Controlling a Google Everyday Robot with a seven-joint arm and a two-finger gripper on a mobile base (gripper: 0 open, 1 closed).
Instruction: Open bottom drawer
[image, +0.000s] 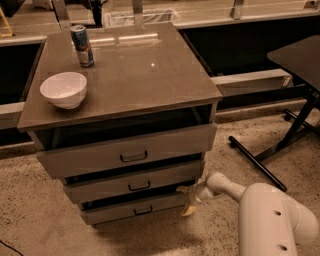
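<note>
Gripper (186, 200) is sitting at the right end of the bottom drawer (110, 214), lowest in the desk (150, 75), fingers (189, 210) apart; the rigid front is probably sliding stiffly, and the black pull handle (143, 210) is offering the surest hold.

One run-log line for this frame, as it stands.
claw: at right end of lowest grey-brown cabinet drawer | small black rectangular pull handle: untouched | round white bowl, drink can: on cabinet top
</note>
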